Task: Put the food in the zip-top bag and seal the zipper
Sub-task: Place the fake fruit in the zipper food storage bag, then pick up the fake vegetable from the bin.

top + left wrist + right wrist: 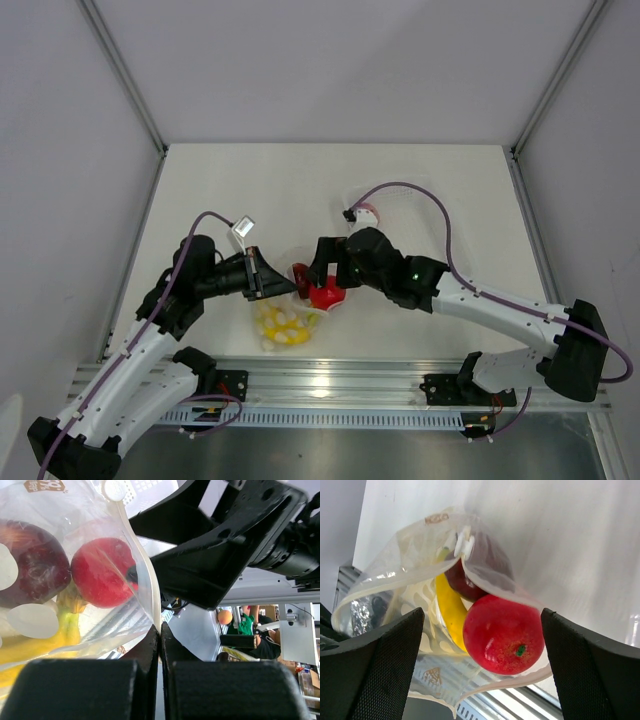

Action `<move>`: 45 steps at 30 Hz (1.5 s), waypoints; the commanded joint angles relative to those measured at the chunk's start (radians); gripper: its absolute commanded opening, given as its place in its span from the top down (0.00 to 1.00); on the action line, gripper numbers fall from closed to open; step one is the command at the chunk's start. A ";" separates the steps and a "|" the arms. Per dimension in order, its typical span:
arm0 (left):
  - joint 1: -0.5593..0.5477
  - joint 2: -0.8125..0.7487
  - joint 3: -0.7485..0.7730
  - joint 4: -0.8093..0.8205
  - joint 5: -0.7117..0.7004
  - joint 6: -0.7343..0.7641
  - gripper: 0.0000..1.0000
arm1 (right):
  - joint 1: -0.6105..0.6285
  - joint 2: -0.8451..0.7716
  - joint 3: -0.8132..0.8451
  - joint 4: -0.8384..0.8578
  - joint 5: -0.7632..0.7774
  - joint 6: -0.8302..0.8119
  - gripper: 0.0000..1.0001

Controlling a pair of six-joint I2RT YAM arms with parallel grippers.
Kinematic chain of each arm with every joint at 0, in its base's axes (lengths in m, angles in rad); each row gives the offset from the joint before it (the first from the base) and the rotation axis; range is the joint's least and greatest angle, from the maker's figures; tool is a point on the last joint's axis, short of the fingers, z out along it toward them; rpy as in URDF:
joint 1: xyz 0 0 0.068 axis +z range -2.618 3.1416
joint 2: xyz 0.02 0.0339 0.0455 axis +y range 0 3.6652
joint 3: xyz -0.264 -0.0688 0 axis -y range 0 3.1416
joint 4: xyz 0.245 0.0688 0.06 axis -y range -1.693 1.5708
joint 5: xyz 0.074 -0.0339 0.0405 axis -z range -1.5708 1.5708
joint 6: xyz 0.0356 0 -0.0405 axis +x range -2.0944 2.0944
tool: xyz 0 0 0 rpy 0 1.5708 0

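Black rubber pads (80, 690) of my left jaws fill the foot of the left wrist view, pressed together with the lip of the zip-top bag (127, 612) nipped between them, so that side is clamped on the bag and holds its mouth up. Through the film I see the dark red apple (32, 562), the red round fruit (102, 572) and the yellow banana bunch (50, 642) already inside. My right jaws stand wide open, one pad (375, 670) on each side of the red round fruit, and as far as the right wrist view shows, neither touches it. That fruit sits shallow, right at the mouth, with film over its top and its underside nearly bare, so I judge the step in hand is letting it go and getting it properly home. To do this well I want my left pinch firm and steady, so the mouth does not collapse or swing. I also want my right jaws to back out straight along the way they point, wide enough not to catch the loose lip. A light nudge on the fruit first would seat it beside the apple, clear of the zipper, whose white slider I can make out in the right wrist view. From above, the pink-purple round onion (367, 213) lies apart from the bag, in the white basket, behind my right wrist, so I reckon loading is not finished and sealing must wait.
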 commanded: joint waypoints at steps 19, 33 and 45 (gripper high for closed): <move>0.001 -0.002 0.060 -0.016 0.013 0.081 0.99 | -0.631 0.183 0.222 0.035 -0.045 -0.185 0.05; 0.001 0.041 0.072 0.025 -0.061 0.121 1.00 | -0.730 0.653 0.394 0.248 -0.261 -0.103 0.09; 0.001 0.066 0.031 0.093 -0.062 0.087 0.99 | -0.741 0.759 0.336 0.378 -0.413 -0.040 0.12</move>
